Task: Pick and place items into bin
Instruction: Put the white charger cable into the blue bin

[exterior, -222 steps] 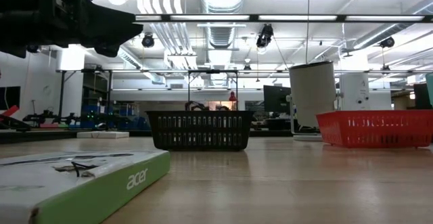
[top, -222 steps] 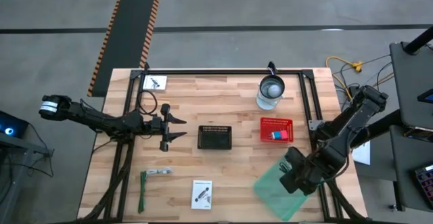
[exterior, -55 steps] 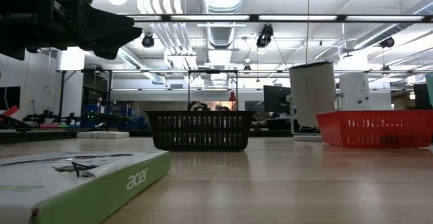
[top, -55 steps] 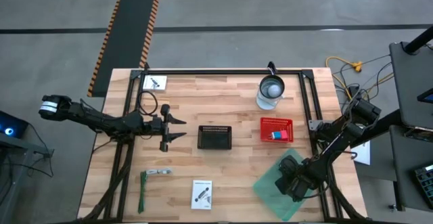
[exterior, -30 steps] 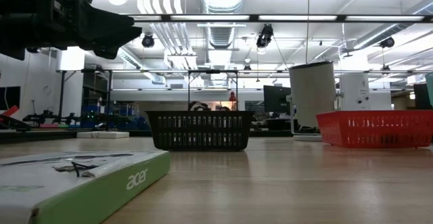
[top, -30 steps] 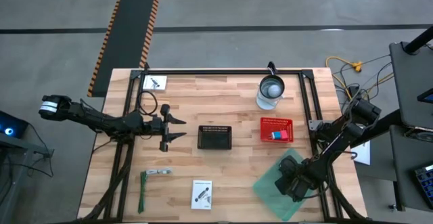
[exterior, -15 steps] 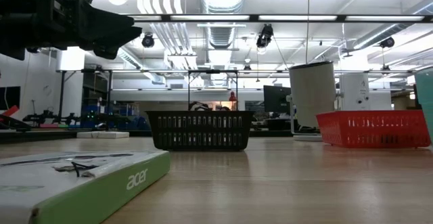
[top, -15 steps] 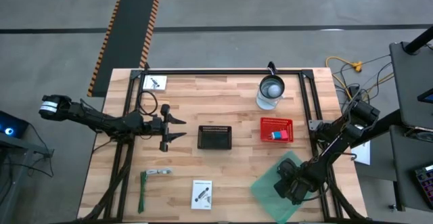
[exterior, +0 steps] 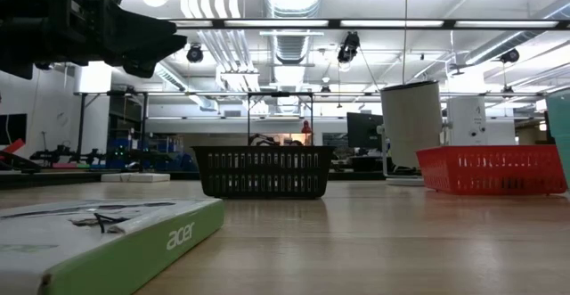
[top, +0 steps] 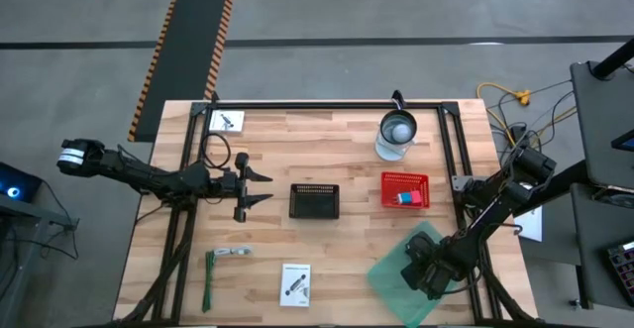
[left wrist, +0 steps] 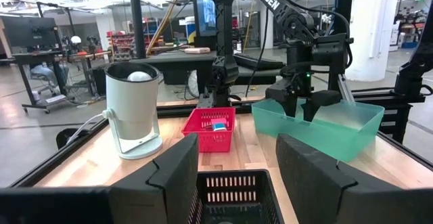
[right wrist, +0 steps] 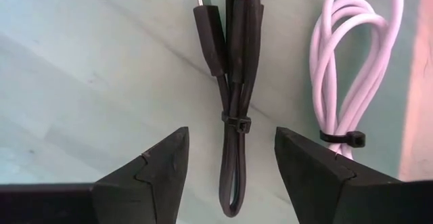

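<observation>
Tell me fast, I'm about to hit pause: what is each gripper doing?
Left gripper: open, empty, above the black basket.
Right gripper: open, empty, over a black cable in the green bin.

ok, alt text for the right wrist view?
Right gripper hangs open, pointing down into the green bin, its jaws either side of a bundled black cable on the bin floor. A coiled white cable, also tied, lies beside it.

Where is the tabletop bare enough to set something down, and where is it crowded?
Bare: between black basket and white card; also between far card and white jug. Crowded: red basket, green bin, right gripper.
</observation>
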Available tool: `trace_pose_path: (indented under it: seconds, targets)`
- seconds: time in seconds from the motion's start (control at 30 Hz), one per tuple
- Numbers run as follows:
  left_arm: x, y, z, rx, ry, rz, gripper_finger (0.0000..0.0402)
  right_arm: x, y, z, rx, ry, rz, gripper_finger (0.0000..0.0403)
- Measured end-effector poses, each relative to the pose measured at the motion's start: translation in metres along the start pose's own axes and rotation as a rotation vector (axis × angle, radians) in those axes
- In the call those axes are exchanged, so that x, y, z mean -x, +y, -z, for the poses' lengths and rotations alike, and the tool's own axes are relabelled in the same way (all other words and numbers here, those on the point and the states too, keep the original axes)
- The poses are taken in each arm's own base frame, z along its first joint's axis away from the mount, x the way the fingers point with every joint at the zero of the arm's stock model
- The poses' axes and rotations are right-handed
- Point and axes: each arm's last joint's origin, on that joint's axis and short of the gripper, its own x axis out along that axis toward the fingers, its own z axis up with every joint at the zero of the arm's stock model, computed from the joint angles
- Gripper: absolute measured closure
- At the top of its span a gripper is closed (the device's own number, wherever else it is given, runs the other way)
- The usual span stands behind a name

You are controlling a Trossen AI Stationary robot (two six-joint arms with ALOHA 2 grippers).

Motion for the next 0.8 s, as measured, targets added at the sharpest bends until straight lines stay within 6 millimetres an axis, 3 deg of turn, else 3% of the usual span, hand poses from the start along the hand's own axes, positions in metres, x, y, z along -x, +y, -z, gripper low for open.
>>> trace_pose_path:
  seconds: [0.57,0.8]
  targets:
    - [0.000,0.000,0.000,0.000,-0.001,0.001,0.0219,0.013,0.005,0.001,0.002,0.004,0.011,0.0197]
    - [0.000,0.000,0.000,0.000,0.000,0.000,0.0219,0.024,0.014,0.001,0.062,-0.080,-0.035,0.0197]
